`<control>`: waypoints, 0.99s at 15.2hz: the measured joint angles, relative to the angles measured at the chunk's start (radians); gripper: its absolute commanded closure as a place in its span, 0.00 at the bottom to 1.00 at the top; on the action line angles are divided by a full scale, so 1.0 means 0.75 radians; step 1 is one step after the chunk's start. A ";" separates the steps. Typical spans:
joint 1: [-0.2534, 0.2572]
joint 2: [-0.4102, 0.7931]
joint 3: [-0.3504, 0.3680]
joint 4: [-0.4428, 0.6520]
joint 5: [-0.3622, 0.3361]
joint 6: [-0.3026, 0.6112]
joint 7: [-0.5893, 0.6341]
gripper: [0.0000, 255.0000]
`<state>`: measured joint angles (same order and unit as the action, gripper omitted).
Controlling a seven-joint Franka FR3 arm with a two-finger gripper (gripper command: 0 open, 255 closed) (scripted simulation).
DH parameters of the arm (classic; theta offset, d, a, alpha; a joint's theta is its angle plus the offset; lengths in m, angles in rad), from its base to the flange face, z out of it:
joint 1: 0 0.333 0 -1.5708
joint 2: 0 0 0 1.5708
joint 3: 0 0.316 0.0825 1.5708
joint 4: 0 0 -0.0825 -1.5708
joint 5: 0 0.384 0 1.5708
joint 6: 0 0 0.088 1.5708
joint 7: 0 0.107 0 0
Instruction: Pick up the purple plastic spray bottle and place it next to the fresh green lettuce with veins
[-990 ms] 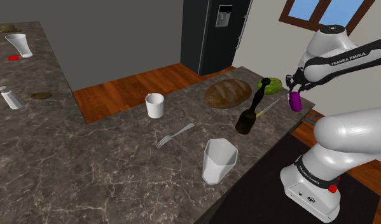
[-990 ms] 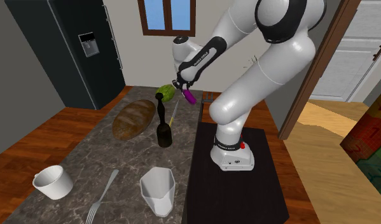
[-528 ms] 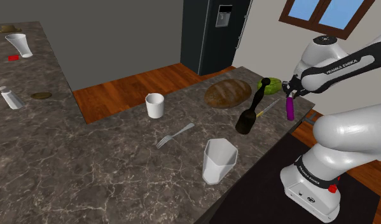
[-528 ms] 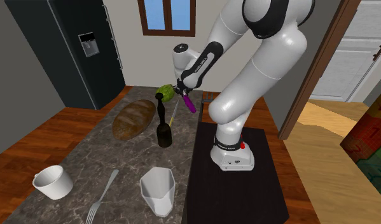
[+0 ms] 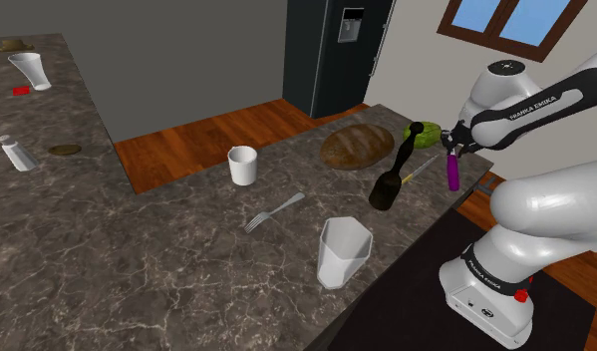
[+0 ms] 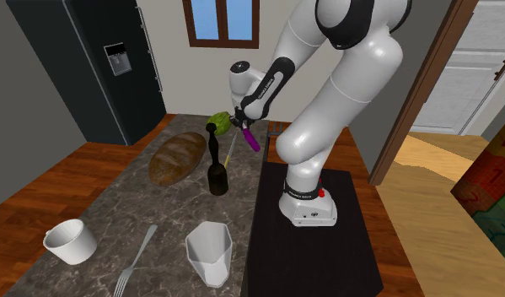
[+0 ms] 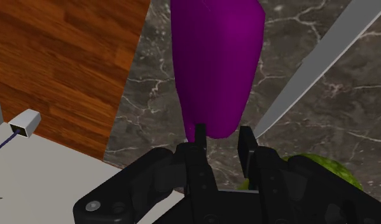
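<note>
Two black fingers [image 7: 195,153] of the gripper [image 5: 451,150] pinch the purple bottle [image 5: 452,172] by its thin top. That is a good spot, I think, because the fat body hangs free below. The bottle is in the air over the stone counter [image 5: 166,249], close to the green lettuce [image 5: 429,131] and a knife [image 7: 316,70]. Its long side runs nearly up and down — bottom end pointing at the counter, a little slanted.
</note>
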<state>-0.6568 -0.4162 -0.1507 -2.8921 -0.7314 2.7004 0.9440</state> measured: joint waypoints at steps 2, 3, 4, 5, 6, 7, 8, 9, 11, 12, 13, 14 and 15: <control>0.000 0.000 0.000 0.000 0.000 0.000 0.000 0.00; 0.000 0.000 0.000 0.000 0.000 0.000 0.000 0.00; 0.000 0.000 0.000 0.000 0.000 0.000 0.000 0.00; 0.000 0.000 0.000 0.000 0.000 0.000 0.000 0.00; 0.000 0.000 0.000 0.000 0.000 0.000 0.000 0.00; 0.015 -0.025 -0.002 0.002 0.022 -0.026 -0.016 0.00; 0.040 -0.078 -0.007 0.001 0.061 -0.078 -0.047 0.00; 0.056 -0.136 -0.010 -0.009 0.089 -0.126 -0.071 0.00; 0.100 -0.234 -0.002 -0.011 0.150 -0.226 -0.102 0.00; 0.105 -0.244 -0.002 -0.010 0.158 -0.239 -0.107 0.00; 0.108 -0.249 -0.001 -0.009 0.162 -0.246 -0.109 0.00; 0.110 -0.251 -0.001 -0.008 0.165 -0.250 -0.109 0.00; 0.111 -0.252 0.000 -0.008 0.166 -0.252 -0.110 0.00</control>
<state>-0.5733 -0.6053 -0.1510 -2.8978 -0.6067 2.5110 0.8617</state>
